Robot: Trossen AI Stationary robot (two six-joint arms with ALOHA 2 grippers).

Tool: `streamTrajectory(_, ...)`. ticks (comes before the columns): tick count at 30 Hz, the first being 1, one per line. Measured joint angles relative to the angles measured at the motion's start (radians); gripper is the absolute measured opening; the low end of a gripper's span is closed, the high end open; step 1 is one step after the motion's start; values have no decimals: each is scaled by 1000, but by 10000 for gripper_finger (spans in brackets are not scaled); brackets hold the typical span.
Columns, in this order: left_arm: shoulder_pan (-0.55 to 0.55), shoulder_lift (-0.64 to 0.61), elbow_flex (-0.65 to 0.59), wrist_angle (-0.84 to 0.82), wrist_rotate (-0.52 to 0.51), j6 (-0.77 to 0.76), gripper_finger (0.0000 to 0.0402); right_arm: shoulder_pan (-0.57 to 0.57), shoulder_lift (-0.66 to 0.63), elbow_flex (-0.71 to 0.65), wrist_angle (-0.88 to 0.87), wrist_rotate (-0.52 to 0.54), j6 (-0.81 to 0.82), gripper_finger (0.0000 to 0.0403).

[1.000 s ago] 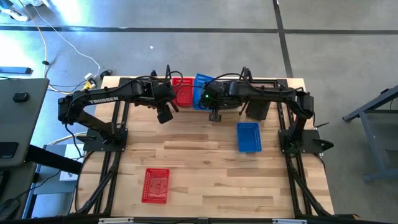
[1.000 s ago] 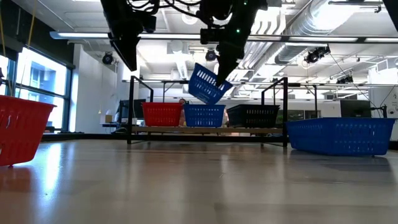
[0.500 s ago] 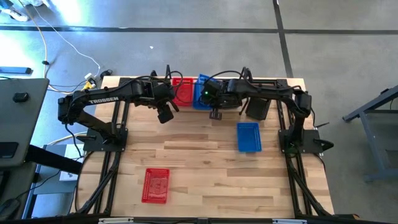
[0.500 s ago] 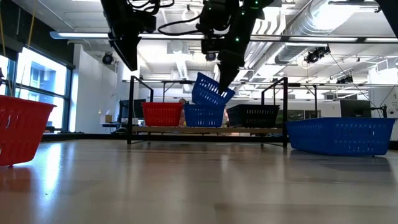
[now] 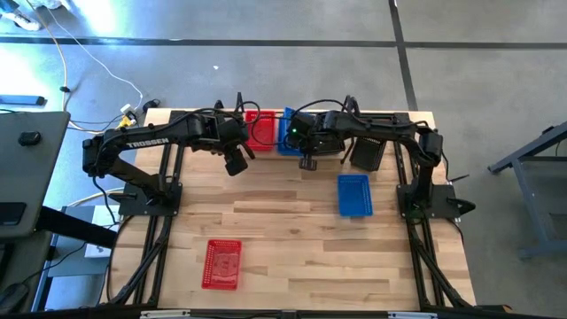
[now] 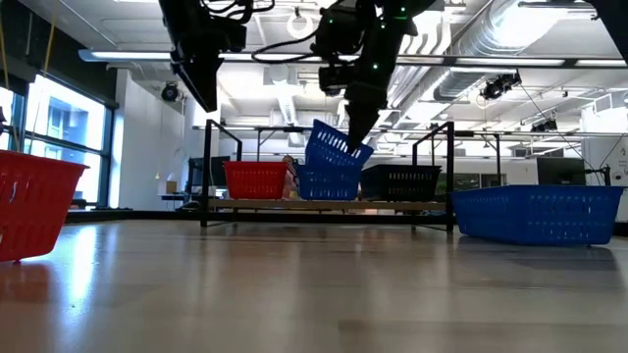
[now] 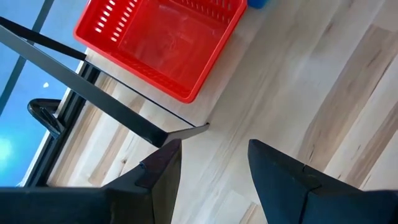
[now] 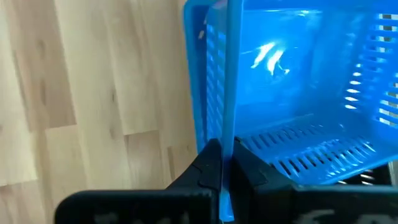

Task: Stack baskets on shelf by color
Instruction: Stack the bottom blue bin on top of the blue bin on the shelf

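Note:
My right gripper is shut on a blue basket, which hangs tilted over a second blue basket on the shelf; its lower end overlaps that basket's top. A red basket and a black basket rest on the shelf board on either side. Another blue basket and another red basket sit on the tabletop. My left gripper is open and hovers over the table in front of the shelf's red basket. My right gripper holds the blue basket by the rim of one side wall, one finger on each face of the wall. The fingers come from above, pointing down. The basket hangs tilted below them, its lower end at the top of the shelf's blue basket.
Black wire uprights frame the shelf at both ends, along the table's far edge. The middle of the wood tabletop is bare between the two loose baskets. Both arm bases stand at the table's left and right sides.
My right gripper has lowered the blue basket a little over the shelf's blue basket. The held basket has swung from a steep tilt to a flatter one.

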Motion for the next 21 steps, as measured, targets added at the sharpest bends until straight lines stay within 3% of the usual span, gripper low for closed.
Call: streamTrajectory(21, 0, 0, 0, -1, 0, -17, 174, -3, 31, 0, -16, 78, -59, 0)
